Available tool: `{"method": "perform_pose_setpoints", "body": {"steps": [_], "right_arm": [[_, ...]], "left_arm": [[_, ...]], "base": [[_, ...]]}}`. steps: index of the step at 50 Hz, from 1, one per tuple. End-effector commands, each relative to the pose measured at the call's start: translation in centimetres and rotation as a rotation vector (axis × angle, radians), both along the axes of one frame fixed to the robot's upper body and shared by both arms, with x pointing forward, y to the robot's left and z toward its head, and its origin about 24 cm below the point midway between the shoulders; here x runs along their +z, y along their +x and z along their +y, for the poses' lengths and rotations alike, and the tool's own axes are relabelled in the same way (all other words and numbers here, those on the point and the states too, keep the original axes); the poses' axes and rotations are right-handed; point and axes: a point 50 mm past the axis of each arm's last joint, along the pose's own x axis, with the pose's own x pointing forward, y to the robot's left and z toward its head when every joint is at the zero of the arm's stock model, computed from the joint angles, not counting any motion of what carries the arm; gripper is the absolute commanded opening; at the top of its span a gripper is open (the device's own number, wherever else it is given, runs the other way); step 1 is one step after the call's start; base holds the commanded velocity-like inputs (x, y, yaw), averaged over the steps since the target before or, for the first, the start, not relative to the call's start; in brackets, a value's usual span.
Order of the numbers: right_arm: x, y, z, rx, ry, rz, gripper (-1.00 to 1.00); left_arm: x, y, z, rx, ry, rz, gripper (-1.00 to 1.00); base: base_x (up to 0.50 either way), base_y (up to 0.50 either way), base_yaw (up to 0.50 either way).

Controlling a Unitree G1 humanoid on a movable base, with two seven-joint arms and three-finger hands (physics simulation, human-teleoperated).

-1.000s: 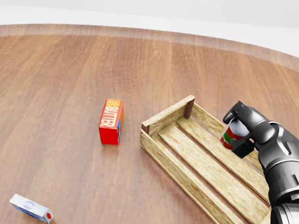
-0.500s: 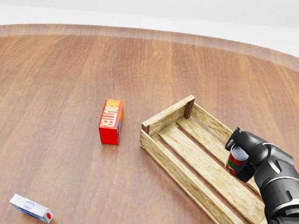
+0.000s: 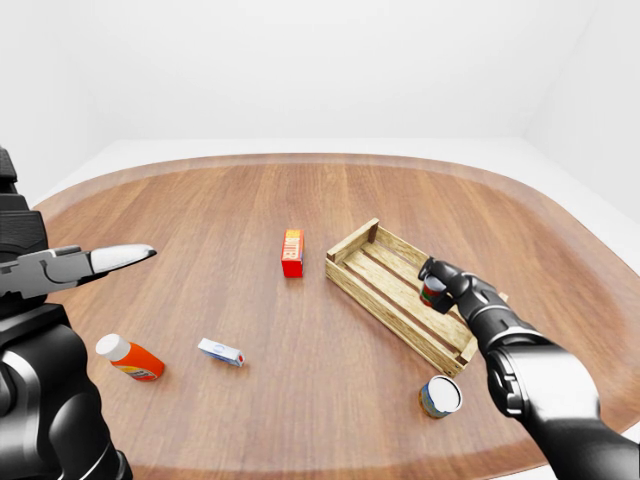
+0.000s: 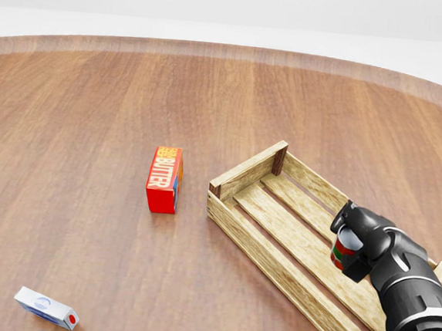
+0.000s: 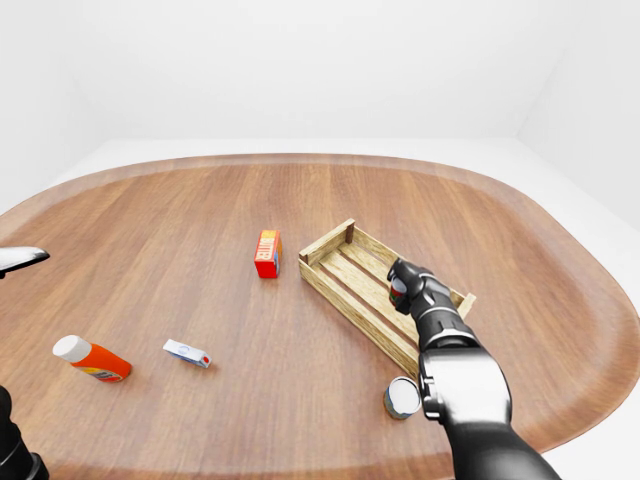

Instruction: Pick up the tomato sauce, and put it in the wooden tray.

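Note:
The tomato sauce (image 4: pixel 343 250), a small red and green can, stands upright inside the wooden tray (image 4: pixel 248 172) near its right end. My right hand (image 4: pixel 356 238) is shut on it, with dark fingers wrapped over its top and side. Whether the can rests on the slats I cannot tell. The tray is a slatted crate lying at an angle, right of centre in the head view. At the left edge of the left-eye view my left hand (image 3: pixel 112 259) hangs above the table, far from the tray, fingers stretched out and open.
A red butter box (image 4: pixel 164 178) stands left of the tray. A small white and blue packet (image 4: pixel 46 307) lies at the lower left. An orange bottle with a white cap (image 3: pixel 130 358) and a tin on its side (image 3: pixel 440 396) lie on the table's near part.
My right hand has come down and toward me with the can, from above the tray's far wall into the tray. In the last half second it barely shifted.

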Motion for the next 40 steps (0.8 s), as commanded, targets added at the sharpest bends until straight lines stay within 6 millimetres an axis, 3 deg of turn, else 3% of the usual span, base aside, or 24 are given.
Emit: {"method": "perform_pose_setpoints", "body": {"steps": [1,13,40], "right_arm": [[-0.7,-0.4,0.0,-0.025,0.013,-0.024,-0.98],[-0.7,-0.4,-0.1,-0.064,0.028,-0.11,-0.99],[-1.9,-1.3,-0.3,-0.108,0.067,-0.089,-0.99]], "left_arm": [[0.0,0.0,0.0,0.0,0.0,-0.002,1.0],[-0.2,0.2,0.0,0.0,0.003,0.009,1.0],[-0.2,0.2,-0.1,-0.001,0.004,0.012,1.0]], "base": [[0.0,0.0,0.0],[0.0,0.0,0.0],[0.0,0.0,0.0]]}}
